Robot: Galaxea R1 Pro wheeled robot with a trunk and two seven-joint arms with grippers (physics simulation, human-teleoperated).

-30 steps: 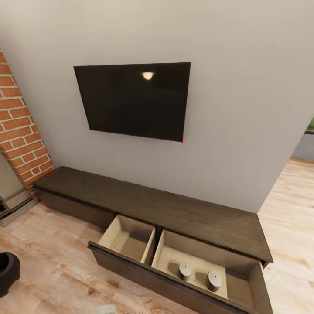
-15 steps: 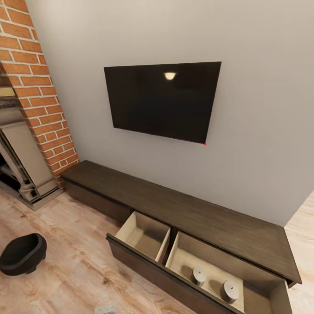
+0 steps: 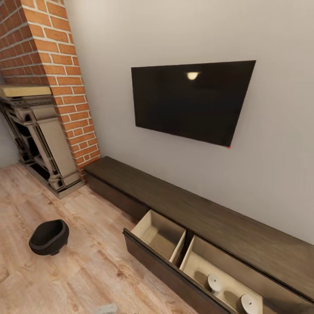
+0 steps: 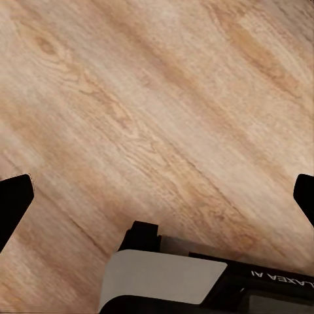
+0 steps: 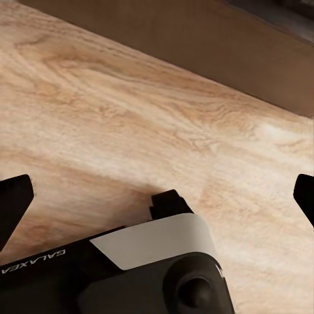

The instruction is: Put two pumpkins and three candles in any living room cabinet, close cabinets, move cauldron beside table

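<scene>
The long low dark-brown cabinet (image 3: 205, 218) runs along the wall, with one wide drawer (image 3: 161, 270) pulled out. Two grey-beige candles (image 3: 213, 282) (image 3: 246, 302) stand upright in the drawer's right compartment; its left compartment holds nothing. The black cauldron (image 3: 49, 237) sits on the wood floor, left of the drawer and apart from it. My left gripper (image 4: 160, 196) is open over bare floor. Over the floor near the cabinet's dark front (image 5: 216, 46), my right gripper (image 5: 160, 193) is also open and holds nothing. The pumpkins and the table are out of view.
A black TV (image 3: 194, 102) hangs on the wall above the cabinet. A brick chimney (image 3: 52, 65) with a beige fireplace surround (image 3: 39, 144) stands at the left. Wood floor (image 3: 78, 279) stretches between the cauldron and the open drawer.
The head camera has swung left, so the whole picture slid right. The fireplace and the whole cauldron have come into view; the drawer with the candles now sits at the lower right.
</scene>
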